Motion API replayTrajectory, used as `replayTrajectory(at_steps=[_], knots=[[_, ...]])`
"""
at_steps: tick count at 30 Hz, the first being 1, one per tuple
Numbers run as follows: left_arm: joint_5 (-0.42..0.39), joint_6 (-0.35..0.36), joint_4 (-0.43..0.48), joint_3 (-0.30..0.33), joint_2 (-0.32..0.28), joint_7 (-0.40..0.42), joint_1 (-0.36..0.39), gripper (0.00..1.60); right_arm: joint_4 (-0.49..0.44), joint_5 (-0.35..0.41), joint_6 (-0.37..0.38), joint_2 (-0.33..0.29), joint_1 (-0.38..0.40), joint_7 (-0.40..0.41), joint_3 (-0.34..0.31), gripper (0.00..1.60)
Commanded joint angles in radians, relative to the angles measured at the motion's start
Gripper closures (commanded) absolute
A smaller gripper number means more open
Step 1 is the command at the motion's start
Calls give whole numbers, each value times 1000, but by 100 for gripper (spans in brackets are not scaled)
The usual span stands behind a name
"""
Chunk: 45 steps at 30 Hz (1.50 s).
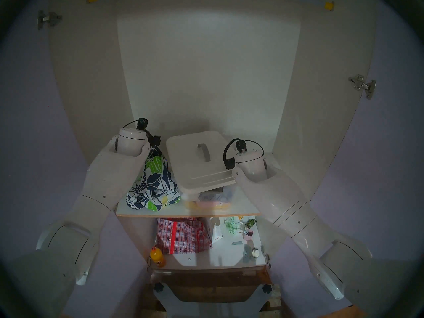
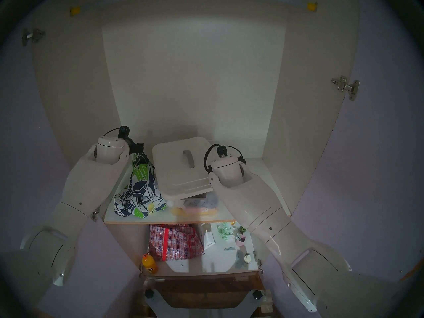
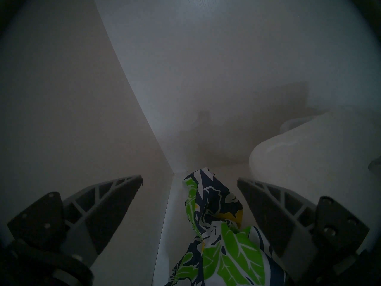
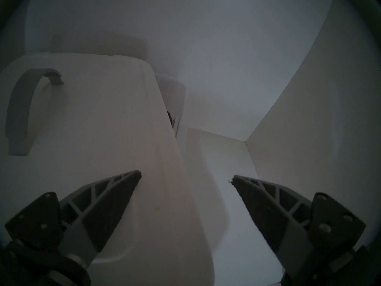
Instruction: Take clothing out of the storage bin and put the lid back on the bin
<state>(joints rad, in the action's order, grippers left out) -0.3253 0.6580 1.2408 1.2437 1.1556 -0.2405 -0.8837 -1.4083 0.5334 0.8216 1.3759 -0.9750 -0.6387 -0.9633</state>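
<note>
Standing wide apart, the left gripper (image 3: pixel 189 179) held nothing, with the clothing (image 3: pixel 214 213) lying beneath its spread fingers. The right gripper (image 4: pixel 186 176) gaped empty too, the lid (image 4: pixel 103 118) skewed atop the storage bin (image 1: pixel 215 199) below its left finger.

The clothing (image 1: pixel 154 184) is soft printed cloth, creased and matt. The lid (image 1: pixel 197 161) is smooth white plastic with a dull sheen and a grey plastic handle (image 1: pixel 205 151). The storage bin (image 1: pixel 215 199) under it is clear glossy plastic. The shelf (image 1: pixel 243 207) is smooth matt board with a wood-coloured edge. The woven bag (image 1: pixel 183 236) below looks shiny. The hinges (image 1: pixel 362 85) are bright metal.
</note>
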Motion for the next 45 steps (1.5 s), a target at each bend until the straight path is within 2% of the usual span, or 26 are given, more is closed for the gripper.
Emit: replayTrajectory(at_steps=[1,6,12,13,14,16,18,21,22,25,26,31,37,45], knots=[[1,-3,26,7,-3,3,32,0,-14,-1,37,62,-10,-98,-32,0],[1,-2,26,7,-3,3,31,0,20,12,40,127,-16,-168,-59,0],[1,-2,26,6,-3,3,31,0,18,20,19,140,-20,-172,-66,0],[1,-3,26,7,-3,3,31,0,13,43,23,135,-8,-160,-96,0],[1,-3,26,7,-3,3,31,0,13,43,23,135,-8,-160,-96,0],[1,-3,25,7,-3,3,32,0,-12,72,32,97,8,-90,-117,0],[1,-3,25,7,-3,3,32,0,-19,80,34,86,11,-72,-123,0],[1,-3,25,7,-2,2,32,0,-41,98,18,35,19,15,-128,0],[1,-3,25,7,-2,2,32,0,-39,119,19,10,26,80,-143,0],[1,-4,25,7,-2,2,32,0,-39,138,16,-27,32,162,-165,0],[1,-4,25,7,-2,2,32,0,-39,138,16,-27,32,162,-165,0],[1,-3,25,7,-2,3,32,0,6,140,12,-81,54,271,-200,0],[1,-3,25,7,-2,2,32,0,46,125,-17,-134,73,343,-217,0],[2,-4,22,3,-1,6,35,0,165,97,-78,-173,114,351,-210,0]])
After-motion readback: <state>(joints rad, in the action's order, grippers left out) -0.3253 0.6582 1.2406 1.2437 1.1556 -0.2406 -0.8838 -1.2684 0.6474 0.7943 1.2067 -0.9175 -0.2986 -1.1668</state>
